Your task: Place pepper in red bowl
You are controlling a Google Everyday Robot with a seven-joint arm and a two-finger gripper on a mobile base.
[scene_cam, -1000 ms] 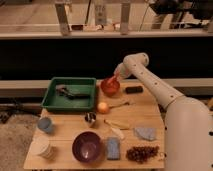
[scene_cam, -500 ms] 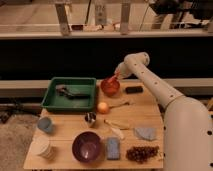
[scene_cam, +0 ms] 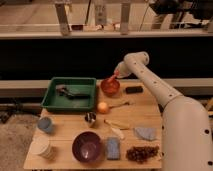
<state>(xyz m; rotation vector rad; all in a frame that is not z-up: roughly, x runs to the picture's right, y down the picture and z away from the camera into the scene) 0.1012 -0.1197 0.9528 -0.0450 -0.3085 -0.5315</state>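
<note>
Near the tabletop's [scene_cam: 146, 109] far edge, the gripper [scene_cam: 113, 78], apparently clamped on the pepper [scene_cam: 110, 80], hangs directly above the red bowl [scene_cam: 110, 90].

White arm [scene_cam: 151, 86], end effector [scene_cam: 112, 78] at tip

White-cased gripper [scene_cam: 115, 76] over the glossy reddish-orange round bowl [scene_cam: 110, 89], slim red-orange pepper [scene_cam: 110, 79] at its tip. Rectangular plastic tray [scene_cam: 52, 101]: green. Larger round bowl [scene_cam: 88, 148]: dark purple. Round fruit [scene_cam: 103, 107]: orange. Sponge block [scene_cam: 113, 148]: blue. Small cup [scene_cam: 45, 125]: light blue. Folded cloth [scene_cam: 145, 133]: grey-blue. Grape bunch [scene_cam: 142, 153]: dark purple-brown. Wooden tabletop [scene_cam: 145, 114]: plain tan.
</note>
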